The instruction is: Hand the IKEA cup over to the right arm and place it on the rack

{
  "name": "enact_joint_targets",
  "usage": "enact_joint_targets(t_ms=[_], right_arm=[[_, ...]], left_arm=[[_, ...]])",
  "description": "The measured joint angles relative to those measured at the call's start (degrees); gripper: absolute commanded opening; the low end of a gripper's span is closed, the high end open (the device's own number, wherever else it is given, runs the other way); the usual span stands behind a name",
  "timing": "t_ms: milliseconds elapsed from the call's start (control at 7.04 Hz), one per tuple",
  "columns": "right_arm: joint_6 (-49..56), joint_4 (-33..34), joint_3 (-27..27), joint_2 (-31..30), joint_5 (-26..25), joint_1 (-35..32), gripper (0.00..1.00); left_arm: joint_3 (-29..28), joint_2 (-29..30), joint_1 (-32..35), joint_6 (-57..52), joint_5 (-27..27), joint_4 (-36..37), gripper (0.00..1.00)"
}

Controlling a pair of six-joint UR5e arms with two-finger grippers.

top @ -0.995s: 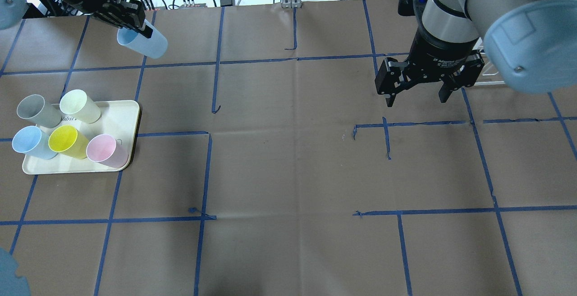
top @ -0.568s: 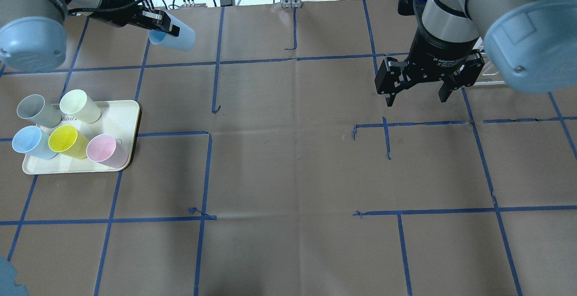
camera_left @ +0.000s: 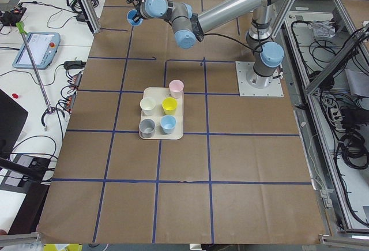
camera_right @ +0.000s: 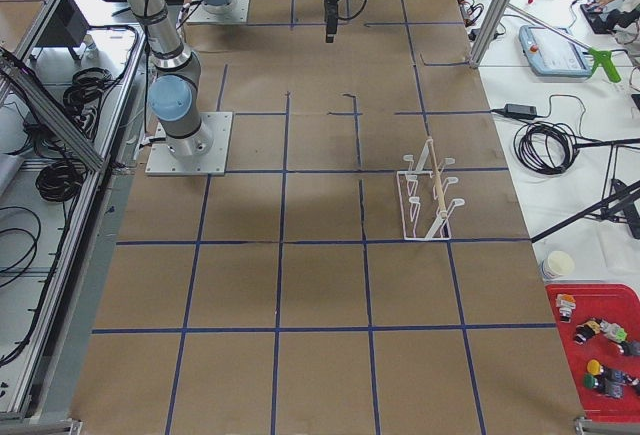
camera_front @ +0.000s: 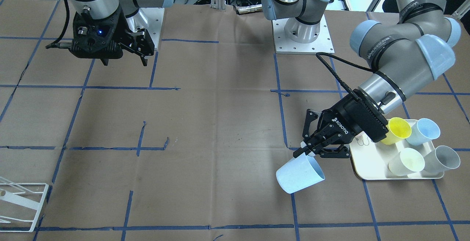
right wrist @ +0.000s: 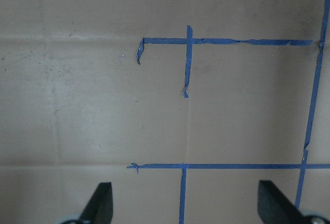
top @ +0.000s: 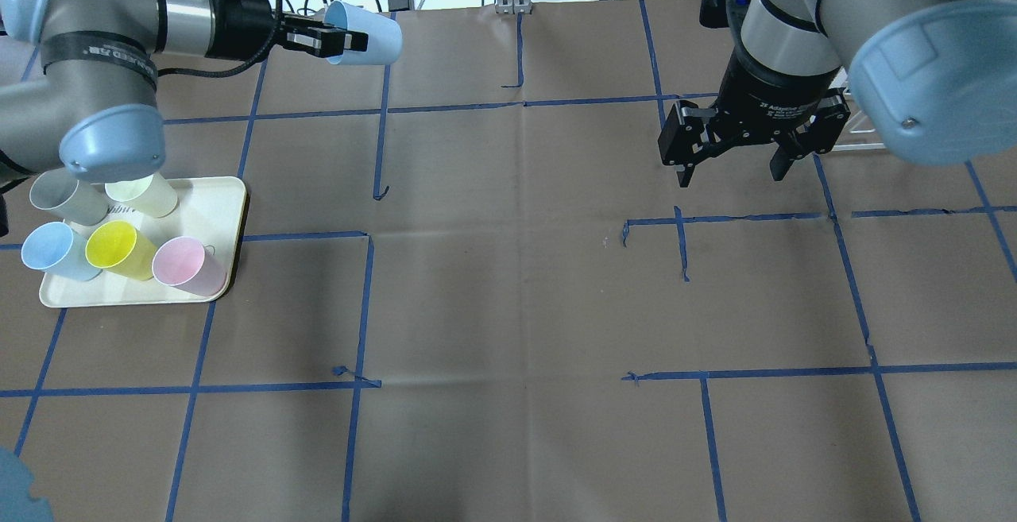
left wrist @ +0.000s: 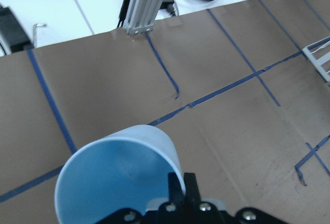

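While the left hand pinches the rim of a light blue cup, the cup hangs tipped on its side in the air above the far left part of the brown paper-covered surface. Its open mouth is turned back towards the hand and its base points towards the middle. Well apart from it, on the right, the right hand hovers above the surface with its fingers spread wide and pointing down. Its wrist camera shows only brown paper and blue tape lines between the two fingertips. Nearer on the left side, a cream tray lies flat on the surface and carries five other cups, grey, pale green, blue, yellow and pink, all standing mouth up and close together. The white wire rack stands on the right side of the surface, beyond the right hand and well apart from both hands and from the tray.
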State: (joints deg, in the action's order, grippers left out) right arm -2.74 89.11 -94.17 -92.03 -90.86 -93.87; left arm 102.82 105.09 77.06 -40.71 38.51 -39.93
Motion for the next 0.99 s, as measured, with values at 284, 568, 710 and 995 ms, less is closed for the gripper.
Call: enact_joint_targets(t_ms=[284,568,710,995], right_arm=[[0.03,0.92,-0.02,0.07,0.0,0.05,1.0],[-0.15,4.15,-0.08,0.18,0.31,0.08,1.0],[-0.3,6.67,-0.25,0.25,0.58,0.07,1.0],[-0.57,18.43,-3.84,0.88,0.83,-0.04,1.0]], left_arm=[[5.3,2.13,0.17,-0.6,-8.47,14.69,0.0],[9.96,3.17,0.37,-0.95,-17.22,27.56,0.0],[11.94,4.23,0.44,-0.96,-20.64,33.47,0.0],[13.8,7.53,1.21,1.57,-27.73,45.36,0.0]])
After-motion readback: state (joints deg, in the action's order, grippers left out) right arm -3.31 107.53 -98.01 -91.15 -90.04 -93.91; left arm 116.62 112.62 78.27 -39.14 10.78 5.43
